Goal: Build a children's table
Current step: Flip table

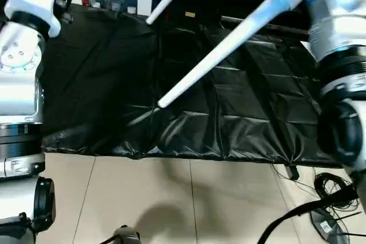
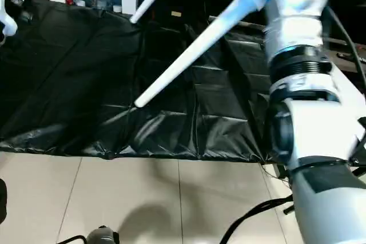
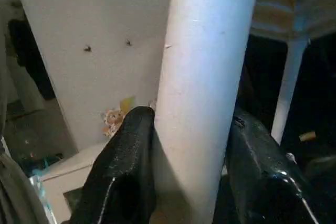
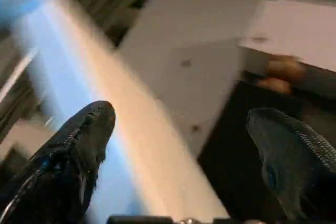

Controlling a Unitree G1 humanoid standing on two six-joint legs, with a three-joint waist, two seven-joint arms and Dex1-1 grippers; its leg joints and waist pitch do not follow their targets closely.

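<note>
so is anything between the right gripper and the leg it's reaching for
Nothing visible. In the right wrist view the white leg already lies between the open fingers of the right gripper, beside one finger and apart from the other. The left gripper is shut on another leg.

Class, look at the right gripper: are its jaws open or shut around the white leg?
Open. In the right wrist view the right gripper has its two black fingers spread wide, and the white leg passes between them with a gap on one side.
</note>
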